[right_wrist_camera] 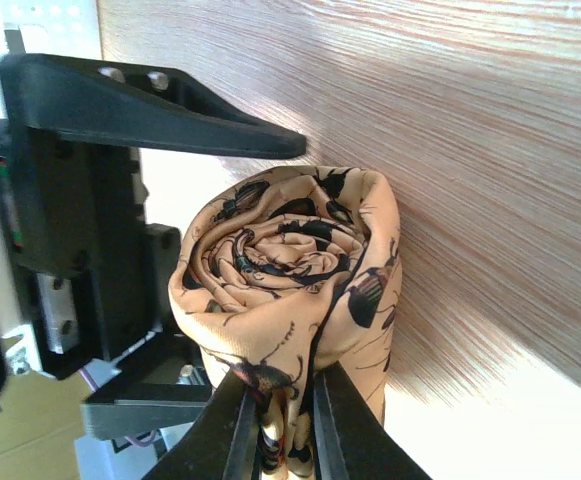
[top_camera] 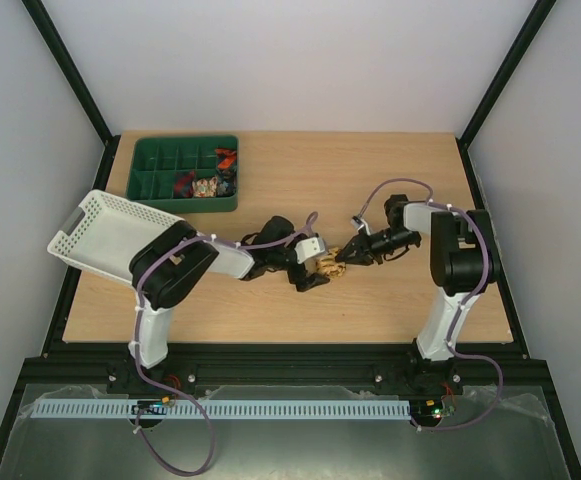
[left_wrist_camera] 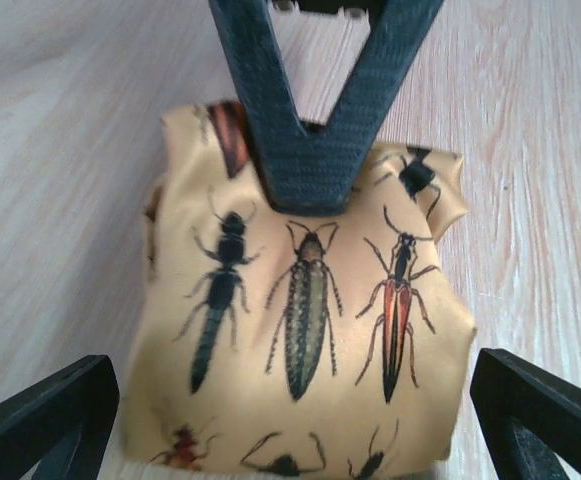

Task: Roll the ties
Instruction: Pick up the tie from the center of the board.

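The tie (left_wrist_camera: pixel 305 320) is a tan-gold coil printed with insects, sitting on the wooden table (top_camera: pixel 390 190) between the two arms. My left gripper (left_wrist_camera: pixel 295 440) is open, one finger on each side of the coil, with the fingertips (left_wrist_camera: pixel 45 420) apart from the fabric. In the right wrist view the spiral end of the tie (right_wrist_camera: pixel 290 265) faces the camera. My right gripper (right_wrist_camera: pixel 282 425) is shut on a fold at the coil's outer edge. In the top view the left gripper (top_camera: pixel 316 270) and the right gripper (top_camera: pixel 343 254) meet at the tie (top_camera: pixel 329 266).
A green compartment tray (top_camera: pixel 185 141) at the back left holds a few rolled ties. A white slatted basket (top_camera: pixel 105 235) lies tilted at the left edge, beside the left arm. Purple cables run along both arms.
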Controlling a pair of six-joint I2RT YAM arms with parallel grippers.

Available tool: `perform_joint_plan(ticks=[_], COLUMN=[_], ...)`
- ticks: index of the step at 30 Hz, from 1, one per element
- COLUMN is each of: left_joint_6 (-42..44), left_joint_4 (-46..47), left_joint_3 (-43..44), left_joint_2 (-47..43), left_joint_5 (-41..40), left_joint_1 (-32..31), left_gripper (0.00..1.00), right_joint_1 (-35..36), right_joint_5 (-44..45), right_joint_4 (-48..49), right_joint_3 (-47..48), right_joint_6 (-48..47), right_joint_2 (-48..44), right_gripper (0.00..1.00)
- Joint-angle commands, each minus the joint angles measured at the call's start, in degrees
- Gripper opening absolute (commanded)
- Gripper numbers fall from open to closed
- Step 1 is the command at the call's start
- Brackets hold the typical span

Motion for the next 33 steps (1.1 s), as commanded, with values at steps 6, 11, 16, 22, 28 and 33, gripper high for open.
perform_joint_plan(ticks=[6, 11, 16, 22, 28, 33], left_joint_6=[-8.8, -4.6, -5.2, -0.9, 2.8, 5.6], left_joint_4=[1.1, -7.7, -0.6, -0.5, -0.5, -2.7], left_joint_3=[-5.7, -2.1, -2.2, 1.0, 1.7, 0.7], left_joint_2=[-9.2, -7.0, -4.1, 1.3, 4.4, 4.3], left_joint_5=[0.1, 8.0, 5.2, 4.1, 2.1, 1.0], left_joint_1=[3.3, 4.0, 2.8, -0.1, -0.8, -0.8], left_gripper=[1.0, 0.99, 0.99, 0.99, 0.97, 0.57], right_joint_1=[1.5, 2.8, 3.6, 4.5, 5.0, 5.0], right_joint_5=[0.7, 0.1, 0.2, -0.2, -0.5, -0.3], right_joint_4=[3.8, 6.3, 7.5, 8.0, 7.7, 7.1], right_joint_3=[-3.1, -4.0, -5.2, -5.0, -4.9, -4.4], right_joint_6=[4.7, 7.7, 9.0, 9.6, 9.5, 9.2], right_joint_2=[-4.5, -6.2, -6.6, -6.3, -5.8, -5.6], right_gripper=[0.01, 0.01, 0.01, 0.01, 0.01, 0.01])
